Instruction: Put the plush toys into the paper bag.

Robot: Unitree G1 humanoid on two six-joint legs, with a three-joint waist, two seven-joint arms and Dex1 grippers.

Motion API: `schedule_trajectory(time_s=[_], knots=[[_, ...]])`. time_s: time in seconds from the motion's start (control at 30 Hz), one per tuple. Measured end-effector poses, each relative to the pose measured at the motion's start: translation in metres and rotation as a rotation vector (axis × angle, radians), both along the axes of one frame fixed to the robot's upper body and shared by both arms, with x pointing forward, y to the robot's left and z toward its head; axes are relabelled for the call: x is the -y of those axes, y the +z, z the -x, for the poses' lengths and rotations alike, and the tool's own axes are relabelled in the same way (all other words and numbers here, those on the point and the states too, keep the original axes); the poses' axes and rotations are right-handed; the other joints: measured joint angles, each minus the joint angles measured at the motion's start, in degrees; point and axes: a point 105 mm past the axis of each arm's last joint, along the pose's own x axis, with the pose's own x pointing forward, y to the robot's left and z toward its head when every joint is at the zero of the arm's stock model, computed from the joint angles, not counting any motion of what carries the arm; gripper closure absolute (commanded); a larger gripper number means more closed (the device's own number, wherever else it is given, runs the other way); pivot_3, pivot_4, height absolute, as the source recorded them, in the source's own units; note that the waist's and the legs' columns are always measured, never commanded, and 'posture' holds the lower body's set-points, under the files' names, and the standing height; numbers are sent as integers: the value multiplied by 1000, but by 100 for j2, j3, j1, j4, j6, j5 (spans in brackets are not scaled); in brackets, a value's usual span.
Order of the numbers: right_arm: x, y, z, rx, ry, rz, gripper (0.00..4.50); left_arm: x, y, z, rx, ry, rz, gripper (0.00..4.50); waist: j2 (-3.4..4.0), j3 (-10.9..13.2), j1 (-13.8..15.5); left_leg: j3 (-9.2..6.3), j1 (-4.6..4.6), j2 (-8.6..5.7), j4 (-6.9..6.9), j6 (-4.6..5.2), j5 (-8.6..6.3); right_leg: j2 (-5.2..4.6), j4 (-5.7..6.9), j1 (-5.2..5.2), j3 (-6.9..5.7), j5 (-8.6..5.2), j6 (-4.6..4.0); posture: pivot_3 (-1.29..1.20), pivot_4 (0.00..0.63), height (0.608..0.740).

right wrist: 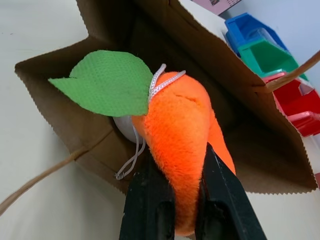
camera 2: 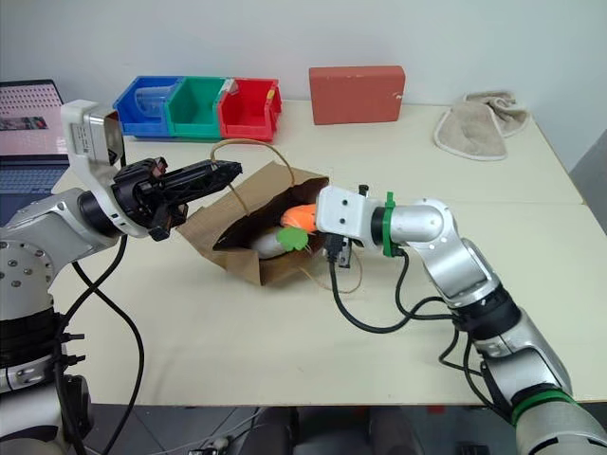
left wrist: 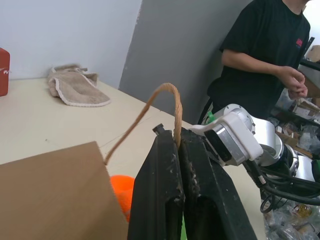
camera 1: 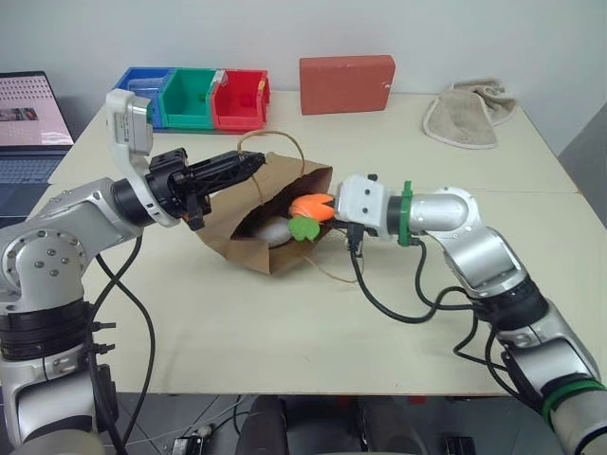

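The brown paper bag (camera 1: 242, 237) lies on its side on the table, its mouth open toward my right arm. My left gripper (camera 1: 254, 163) is shut on the bag's tan cord handle (left wrist: 150, 105) and holds the upper side of the mouth up. My right gripper (camera 1: 327, 210) is shut on the orange fruit plush toy (right wrist: 180, 125), right at the bag's mouth. The toy's green leaf (right wrist: 107, 82) hangs over the opening. A white plush toy (camera 1: 275, 230) lies inside the bag, partly hidden behind the orange one.
A red rectangular block (camera 1: 347, 83) and a row of blue, green and red bins (camera 1: 194, 98) stand at the table's back. A beige folded cloth (camera 1: 469, 114) lies at the back right, a laptop (camera 1: 28, 123) at the far left. A person (left wrist: 265, 50) stands beyond the table.
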Motion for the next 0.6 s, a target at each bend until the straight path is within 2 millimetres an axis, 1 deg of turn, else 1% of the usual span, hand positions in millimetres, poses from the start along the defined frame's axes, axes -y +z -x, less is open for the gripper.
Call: schedule_trajectory(time_s=[0.07,0.1,0.17,0.2,0.27,0.43,0.53,0.6], knots=[[-1,-5,-12,18,-53,12,4442,0,0,0,0,-3,-1,4500,0,0,-1,0,1,0,1,0,0,0,2,0,0,0,0,0,150,740],[-2,-7,-15,18,-68,14,4442,0,0,0,0,-3,-1,4500,0,0,-2,0,0,0,1,0,0,0,3,-1,1,0,0,0,150,740],[-8,-8,-16,1,-70,-5,3725,1,0,0,0,-4,-1,4500,0,0,-2,0,0,0,0,0,0,0,4,-1,0,0,0,0,150,740],[-12,-8,-15,-9,-66,-20,3541,1,0,0,0,-4,-1,4500,0,0,-3,-1,0,0,0,0,0,0,4,-2,0,0,-1,0,150,740],[-22,-7,-11,-39,-51,-54,2818,1,0,0,0,-7,-3,4500,0,0,-3,-2,0,1,-1,0,0,1,7,-3,-1,0,-1,0,150,740],[-24,-3,-16,-46,-96,-73,1022,3,-1,1,-2,-17,-5,4500,0,0,1,-2,0,0,1,-1,1,0,8,-2,-2,0,-1,0,150,740],[-26,-3,-17,-54,-106,-82,29,3,0,1,0,-20,-5,4500,0,0,0,-3,0,0,1,-1,1,1,8,-3,-2,0,-1,0,150,740],[-25,-4,-17,-63,-113,-80,29,2,1,0,1,-18,-2,4500,0,0,-1,-3,0,0,1,-1,0,1,8,-3,-2,0,-1,0,150,740]])
